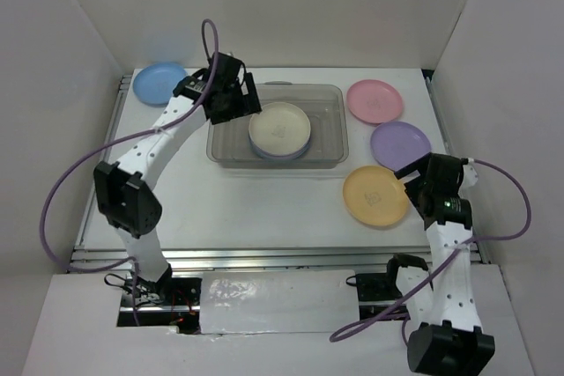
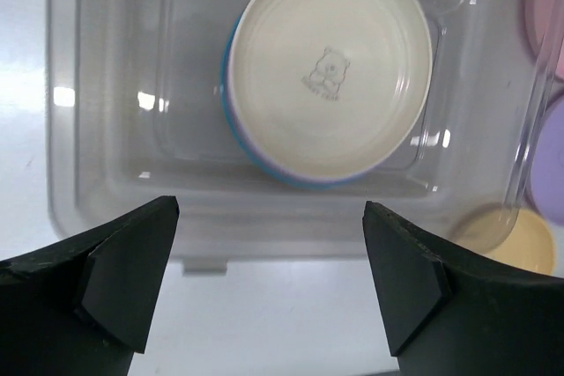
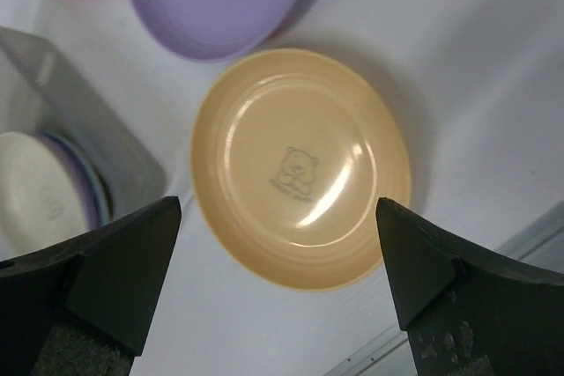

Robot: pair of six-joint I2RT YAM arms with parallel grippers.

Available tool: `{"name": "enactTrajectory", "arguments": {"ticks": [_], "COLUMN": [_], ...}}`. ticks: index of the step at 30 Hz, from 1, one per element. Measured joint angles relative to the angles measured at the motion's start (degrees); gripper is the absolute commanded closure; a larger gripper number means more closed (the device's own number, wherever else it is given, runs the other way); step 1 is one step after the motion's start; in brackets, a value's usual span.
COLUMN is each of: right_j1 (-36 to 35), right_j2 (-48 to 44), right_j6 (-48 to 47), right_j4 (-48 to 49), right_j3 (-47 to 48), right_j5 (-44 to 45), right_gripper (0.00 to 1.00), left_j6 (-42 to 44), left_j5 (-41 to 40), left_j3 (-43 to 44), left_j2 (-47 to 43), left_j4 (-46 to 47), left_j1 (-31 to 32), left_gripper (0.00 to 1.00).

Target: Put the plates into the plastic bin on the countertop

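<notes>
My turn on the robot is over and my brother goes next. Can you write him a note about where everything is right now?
Left gripper: jaws open, empty, above the plastic bin.
Right gripper: jaws open, empty, above the orange-yellow plate.
Done: a cream plate tops a stack in the bin; blue and purple edges show under it.
Left to do: four plates lie on the countertop: the blue plate at the far left corner, and the pink plate, purple plate and orange-yellow one to the right of the bin.
</notes>
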State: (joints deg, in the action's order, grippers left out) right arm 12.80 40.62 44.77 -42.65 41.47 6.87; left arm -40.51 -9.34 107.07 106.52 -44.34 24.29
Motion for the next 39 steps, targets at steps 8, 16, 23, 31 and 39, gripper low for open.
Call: {"name": "enactTrajectory", "arguments": {"ticks": [8, 16, 23, 31, 39], "right_j1": [0.72, 0.79, 0.98, 1.09, 1.11], "right_j2": [6.14, 15.17, 19.82, 25.29, 20.79], "right_j6": [3.96, 7.26, 8.46, 9.40, 10.49], "right_j4": [-1.46, -1.01, 2.62, 6.56, 9.88], "right_j3": [-4.28, -9.14, -10.14, -11.26, -13.00], "right_j5": [1.38, 2.03, 0.13, -0.66, -3.96], "right_gripper": [0.00, 0.00, 0.06, 0.51, 1.00], "left_j6": [2.27, 6.75, 8.94, 9.11, 9.11], "left_j5": [-2.93, -4.24, -0.92, 3.15, 5.33], "left_j3": [-21.35, -28.48, -31.28, -32.46, -32.46], "left_j2": [-21.16, -26.16, -28.09, -29.22, -29.59], "left_j4": [-3.08, -5.51, -3.54, -1.95, -0.94], "left_j1": [-0.85, -4.76, -6.75, -10.03, -11.80], "left_gripper": [0.01, 0.01, 0.01, 0.01, 0.01]}}
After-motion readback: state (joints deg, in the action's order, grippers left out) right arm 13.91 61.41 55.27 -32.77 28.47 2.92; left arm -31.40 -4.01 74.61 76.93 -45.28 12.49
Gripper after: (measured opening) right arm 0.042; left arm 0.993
